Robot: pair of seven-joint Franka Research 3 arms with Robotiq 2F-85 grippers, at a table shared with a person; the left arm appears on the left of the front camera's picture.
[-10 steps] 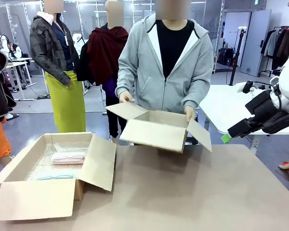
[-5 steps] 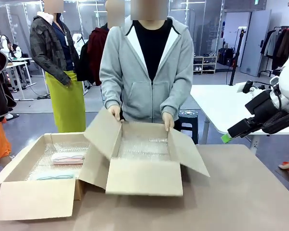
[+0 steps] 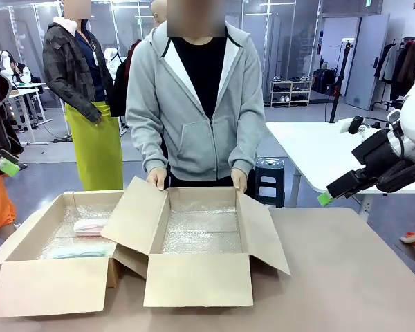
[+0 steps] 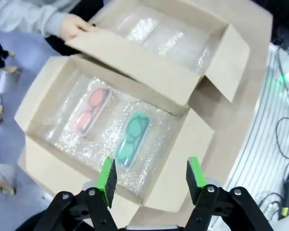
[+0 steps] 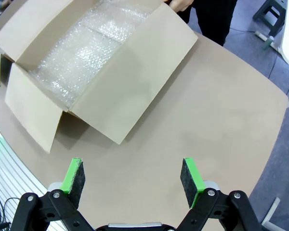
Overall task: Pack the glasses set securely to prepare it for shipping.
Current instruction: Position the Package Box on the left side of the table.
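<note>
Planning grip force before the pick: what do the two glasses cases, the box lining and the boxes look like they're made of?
Pink case: seemingly hard plastic under glossy clear wrap, judging by the sheen.
Green case: smooth translucent plastic, as the shapes inside show through.
Lining: bubble wrap, clear and glinting with small bubbles.
Left box and middle box: plain brown cardboard, matte, creased at the flaps.

Bright, even indoor light; soft shadows under box flaps (image 3: 197, 280). Glare sparkled on bubble wrap (image 5: 82, 53). Wrist views bent at edges, left wrist view slightly soft.
</note>
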